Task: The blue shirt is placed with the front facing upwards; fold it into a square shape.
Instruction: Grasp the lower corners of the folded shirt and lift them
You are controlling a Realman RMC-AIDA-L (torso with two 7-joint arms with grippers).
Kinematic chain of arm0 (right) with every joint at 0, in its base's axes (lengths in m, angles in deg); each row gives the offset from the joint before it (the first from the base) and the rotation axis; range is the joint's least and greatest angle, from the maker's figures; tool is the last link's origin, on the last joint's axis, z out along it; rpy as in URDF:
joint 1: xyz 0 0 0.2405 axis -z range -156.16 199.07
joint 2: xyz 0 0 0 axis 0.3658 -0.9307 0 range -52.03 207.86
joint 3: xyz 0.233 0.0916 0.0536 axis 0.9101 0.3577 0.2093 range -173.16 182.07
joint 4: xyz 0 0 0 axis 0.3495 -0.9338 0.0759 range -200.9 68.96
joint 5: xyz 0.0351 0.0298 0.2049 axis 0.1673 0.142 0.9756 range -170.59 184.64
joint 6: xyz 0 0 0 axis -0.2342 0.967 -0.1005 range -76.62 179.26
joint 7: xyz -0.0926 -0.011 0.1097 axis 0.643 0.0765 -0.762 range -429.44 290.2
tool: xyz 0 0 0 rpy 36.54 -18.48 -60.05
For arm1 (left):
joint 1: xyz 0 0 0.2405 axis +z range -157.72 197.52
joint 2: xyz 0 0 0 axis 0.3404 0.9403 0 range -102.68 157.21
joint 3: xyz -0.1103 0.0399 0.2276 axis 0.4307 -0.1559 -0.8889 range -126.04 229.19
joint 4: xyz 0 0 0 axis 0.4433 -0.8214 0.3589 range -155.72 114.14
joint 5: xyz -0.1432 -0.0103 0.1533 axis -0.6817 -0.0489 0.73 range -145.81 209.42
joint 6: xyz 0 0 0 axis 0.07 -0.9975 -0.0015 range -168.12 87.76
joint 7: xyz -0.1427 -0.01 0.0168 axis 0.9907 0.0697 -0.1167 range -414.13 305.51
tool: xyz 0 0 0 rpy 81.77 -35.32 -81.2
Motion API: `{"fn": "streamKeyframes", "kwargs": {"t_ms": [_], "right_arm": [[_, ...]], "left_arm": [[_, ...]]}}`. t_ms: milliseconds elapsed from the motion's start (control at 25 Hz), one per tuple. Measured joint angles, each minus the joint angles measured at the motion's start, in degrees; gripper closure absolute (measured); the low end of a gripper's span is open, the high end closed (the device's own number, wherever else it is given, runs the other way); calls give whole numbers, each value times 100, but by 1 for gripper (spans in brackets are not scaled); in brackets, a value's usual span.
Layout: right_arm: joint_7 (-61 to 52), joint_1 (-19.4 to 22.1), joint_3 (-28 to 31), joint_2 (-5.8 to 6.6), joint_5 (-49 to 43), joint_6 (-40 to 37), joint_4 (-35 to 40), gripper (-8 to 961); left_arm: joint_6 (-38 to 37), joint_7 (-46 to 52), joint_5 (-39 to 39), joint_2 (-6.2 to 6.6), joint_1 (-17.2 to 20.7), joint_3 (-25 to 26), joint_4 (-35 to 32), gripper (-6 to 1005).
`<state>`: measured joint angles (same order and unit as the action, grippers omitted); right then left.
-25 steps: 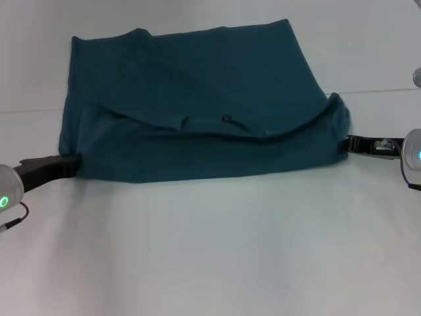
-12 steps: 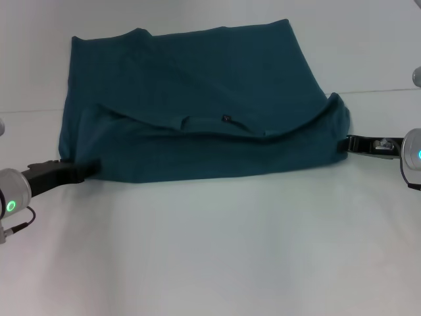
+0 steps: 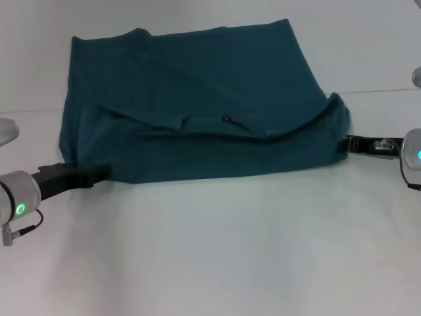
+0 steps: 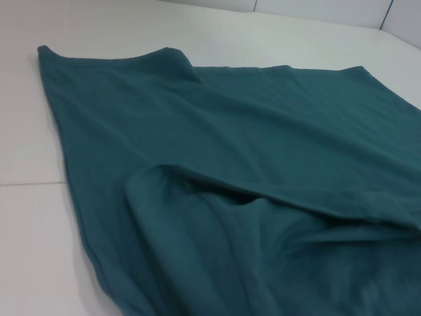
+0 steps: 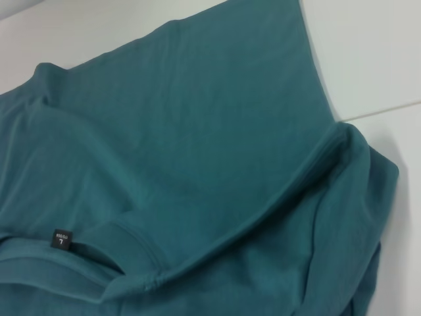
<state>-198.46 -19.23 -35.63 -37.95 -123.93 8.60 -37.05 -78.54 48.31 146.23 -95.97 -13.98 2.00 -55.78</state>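
Teal cloth of the shirt (image 3: 197,112) is lying partly folded mid-table (image 3: 217,250). Left gripper (image 3: 99,176) is reaching under its near-left corner, right gripper (image 3: 346,143) is sitting at the right edge; the left one is not gripping the cloth, and I cannot tell the right one's grip. A loose hold risks skewing the fold. Open room is lying nearer the robot.

1. The place looks like a robot test bench or lab set-up, not a lived-in room.
2. A plain white table (image 3: 217,250) fills almost the whole head view, with a thin seam line across it.
3. Only one garment lies on it, the blue shirt (image 3: 197,112).
4. Two black robot grippers reach in at table level: the left gripper (image 3: 99,176) and the right gripper (image 3: 346,143).
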Motion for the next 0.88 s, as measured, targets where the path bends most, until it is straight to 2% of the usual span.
{"fn": "streamKeyframes", "kwargs": {"t_ms": [160, 480, 680, 880], "right_arm": [[11, 7, 0, -12, 0, -5, 0, 933], [25, 8, 0, -19, 0, -9, 0, 932], [26, 10, 0, -13, 0, -9, 0, 932], [26, 39, 0, -4, 9, -9, 0, 933]], "left_arm": [[79, -7, 1, -9, 9, 28, -16, 259], [101, 26, 3, -8, 0, 41, 13, 462], [144, 31, 3, -8, -7, 45, 16, 693], [181, 35, 3, -8, -12, 45, 17, 861]]}}
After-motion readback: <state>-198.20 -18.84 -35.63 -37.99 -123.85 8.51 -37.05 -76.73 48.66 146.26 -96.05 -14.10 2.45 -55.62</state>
